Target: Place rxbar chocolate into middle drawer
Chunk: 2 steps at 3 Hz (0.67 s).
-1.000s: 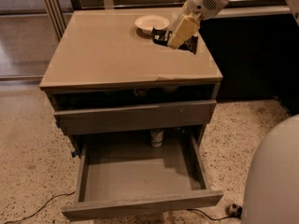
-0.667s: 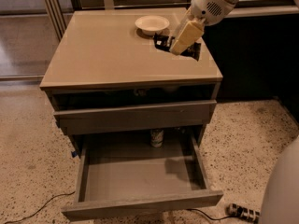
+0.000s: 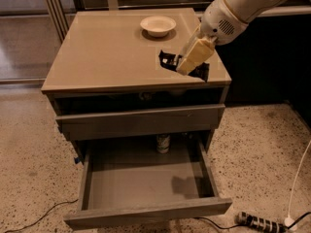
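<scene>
My gripper [image 3: 190, 62], cream-coloured fingers pointing down, is shut on the rxbar chocolate [image 3: 168, 60]. The black wrapper sticks out to the left and right of the fingers. It hangs just above the right front part of the cabinet top [image 3: 107, 57], near the front edge. Below, the middle drawer [image 3: 146, 213] stands pulled wide open, its flat grey floor bare apart from a shadow at the right. The drawer front above it [image 3: 141, 121] is shut.
A cream-white bowl [image 3: 158, 25] sits at the back of the cabinet top. A small can [image 3: 163, 143] stands at the back of the open drawer. A power strip [image 3: 260, 222] and cables lie on the speckled floor to the right.
My gripper has carried the rxbar chocolate from beside the bowl forward toward the cabinet's front right edge.
</scene>
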{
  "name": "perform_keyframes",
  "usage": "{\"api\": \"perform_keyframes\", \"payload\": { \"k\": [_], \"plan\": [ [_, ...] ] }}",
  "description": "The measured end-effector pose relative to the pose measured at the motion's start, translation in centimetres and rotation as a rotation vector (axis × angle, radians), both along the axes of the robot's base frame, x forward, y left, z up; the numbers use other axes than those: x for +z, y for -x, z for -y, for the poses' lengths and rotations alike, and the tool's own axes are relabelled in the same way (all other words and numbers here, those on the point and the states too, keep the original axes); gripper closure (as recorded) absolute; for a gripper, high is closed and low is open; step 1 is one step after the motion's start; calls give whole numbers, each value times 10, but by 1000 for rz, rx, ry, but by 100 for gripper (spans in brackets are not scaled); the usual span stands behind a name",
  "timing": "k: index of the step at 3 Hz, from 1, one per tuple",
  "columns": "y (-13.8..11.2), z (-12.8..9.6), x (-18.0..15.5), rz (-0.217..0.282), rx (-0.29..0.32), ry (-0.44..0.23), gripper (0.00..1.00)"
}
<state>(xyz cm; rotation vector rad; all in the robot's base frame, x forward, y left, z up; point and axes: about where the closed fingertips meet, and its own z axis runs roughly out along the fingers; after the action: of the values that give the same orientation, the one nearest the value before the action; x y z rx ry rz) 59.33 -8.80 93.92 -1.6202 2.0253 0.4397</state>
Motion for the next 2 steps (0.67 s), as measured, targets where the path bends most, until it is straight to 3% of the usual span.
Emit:
{"api": "perform_keyframes", "payload": {
  "k": [1,2],
  "plan": [
    [32,-20,-43,-7,43,-18,100],
    [32,-21,-46,-7,43,-19,100]
  ]
}}
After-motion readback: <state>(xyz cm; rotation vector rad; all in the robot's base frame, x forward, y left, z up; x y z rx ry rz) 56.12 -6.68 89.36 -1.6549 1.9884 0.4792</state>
